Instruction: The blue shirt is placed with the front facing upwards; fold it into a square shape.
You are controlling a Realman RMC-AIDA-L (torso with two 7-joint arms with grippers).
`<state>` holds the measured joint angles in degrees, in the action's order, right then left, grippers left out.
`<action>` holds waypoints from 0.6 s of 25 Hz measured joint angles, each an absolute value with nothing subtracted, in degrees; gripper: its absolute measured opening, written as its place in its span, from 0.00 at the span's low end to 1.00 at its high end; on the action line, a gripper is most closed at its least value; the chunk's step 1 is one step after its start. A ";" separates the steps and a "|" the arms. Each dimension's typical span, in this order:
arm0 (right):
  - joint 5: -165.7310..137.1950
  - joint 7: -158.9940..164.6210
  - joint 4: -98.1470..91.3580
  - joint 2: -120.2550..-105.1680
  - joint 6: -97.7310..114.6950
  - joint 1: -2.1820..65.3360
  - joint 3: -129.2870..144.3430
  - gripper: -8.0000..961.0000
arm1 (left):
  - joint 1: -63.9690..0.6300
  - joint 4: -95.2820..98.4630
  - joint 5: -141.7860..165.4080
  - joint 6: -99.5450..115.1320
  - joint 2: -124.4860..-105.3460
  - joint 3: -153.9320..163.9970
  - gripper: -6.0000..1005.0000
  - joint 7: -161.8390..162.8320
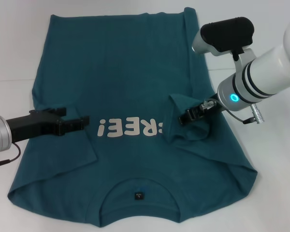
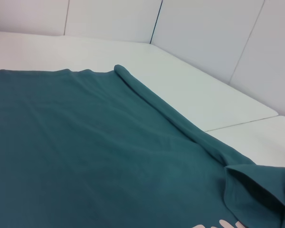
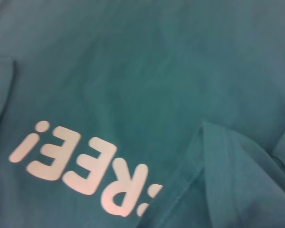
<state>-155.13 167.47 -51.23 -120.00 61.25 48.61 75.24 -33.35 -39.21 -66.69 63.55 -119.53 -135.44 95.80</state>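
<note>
The blue shirt (image 1: pixel 121 72) lies front up on the white table (image 1: pixel 9 48), its neck label (image 1: pixel 138 195) nearest me. My right gripper (image 1: pixel 186 116) is part open at the right sleeve (image 1: pixel 176 104), which is bunched and a little raised over the end of the off-white print (image 1: pixel 130 128). In the right wrist view the sleeve's hem (image 3: pixel 199 161) covers the first letter of the print (image 3: pixel 85 166). My left gripper (image 1: pixel 82 122) hovers low over the left sleeve area, beside the print's other end. The left wrist view looks across the shirt (image 2: pixel 85 142) to the lifted sleeve (image 2: pixel 256 185).
The shirt's right side is rolled inward into a long ridge (image 1: pixel 191 58), also seen as a ridge (image 2: pixel 156 104) from the left wrist. Bare white table (image 2: pixel 190 80) surrounds the shirt, with a seam (image 2: pixel 237 124) between panels. The right arm's white forearm (image 1: pixel 270 72) reaches in above the table's right side.
</note>
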 joint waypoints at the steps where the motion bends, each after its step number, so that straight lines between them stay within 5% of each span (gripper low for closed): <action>1: -155.26 167.47 -50.91 -119.93 60.96 48.61 75.20 0.69 | -33.39 -39.21 -66.68 63.56 -119.53 -135.43 0.89 95.80; 15: -158.86 167.41 -45.94 -119.62 58.04 49.53 74.88 0.65 | -33.75 -39.11 -66.62 63.33 -119.53 -135.35 0.88 95.80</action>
<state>-158.86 167.41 -45.94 -119.62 58.04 49.53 74.88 -33.75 -39.11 -66.62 63.33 -119.53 -135.35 95.80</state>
